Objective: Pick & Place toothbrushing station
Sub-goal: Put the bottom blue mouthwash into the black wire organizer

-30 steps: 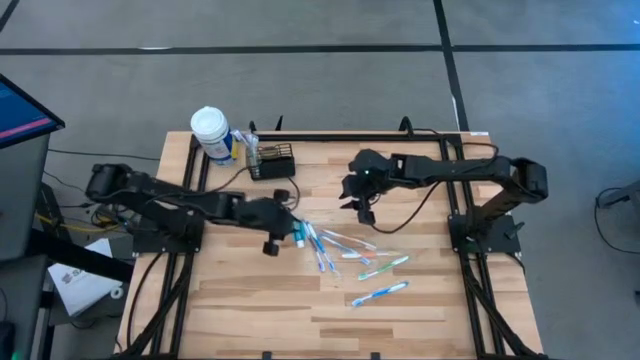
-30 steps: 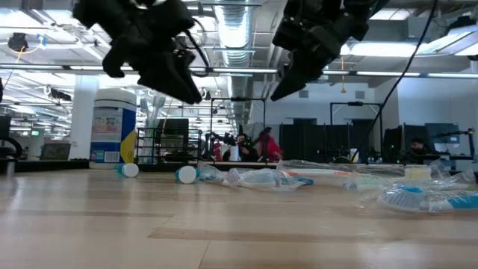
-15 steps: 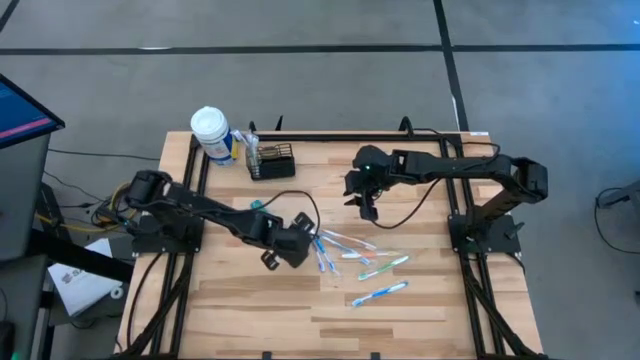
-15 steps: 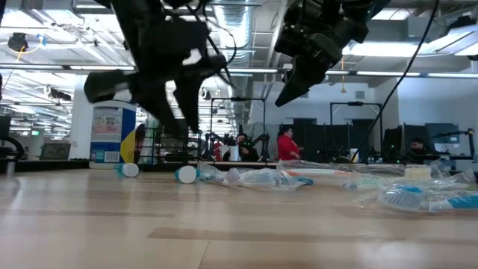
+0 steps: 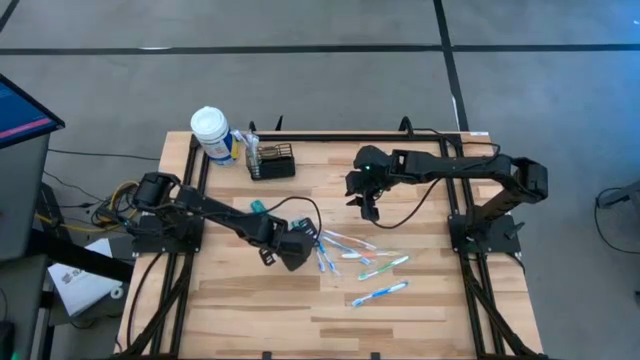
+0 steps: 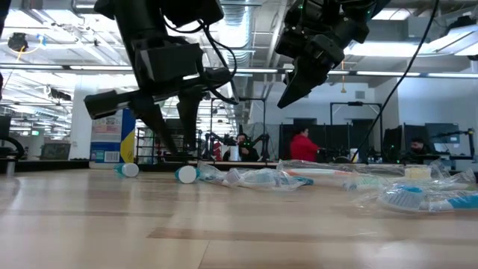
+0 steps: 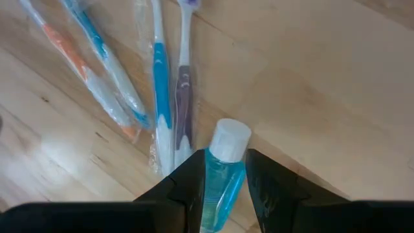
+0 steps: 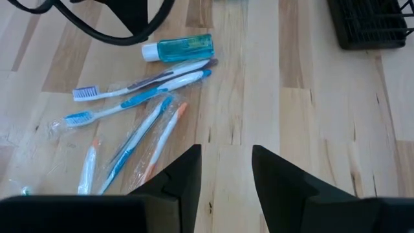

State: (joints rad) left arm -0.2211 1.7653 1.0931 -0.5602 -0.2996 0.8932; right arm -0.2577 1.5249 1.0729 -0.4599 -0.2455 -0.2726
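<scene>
The toothbrushing station (image 5: 272, 160), a small black wire-mesh caddy, stands at the table's far left; its corner (image 8: 372, 26) shows in the right wrist view. My left gripper (image 7: 225, 158) is open and points steeply down over a small teal bottle with a white cap (image 7: 223, 178). The bottle (image 8: 184, 47) lies on its side on the wood, a finger showing on either side of it but above it. My right gripper (image 5: 365, 208) hovers open over the table's middle, nothing between its fingers (image 8: 187, 168).
Several wrapped toothbrushes (image 5: 350, 255) lie scattered right of the small bottle. A second small teal bottle (image 5: 255, 207) lies beyond my left arm. A large white-capped, blue-labelled bottle (image 5: 210, 130) stands beside the caddy. Bare wood lies along the near edge.
My left gripper has gone toward the table's near edge and down, rolling its wrist, and now hangs over the small teal bottle at the toothbrushes' left end. The bottle and brushes have not moved.
</scene>
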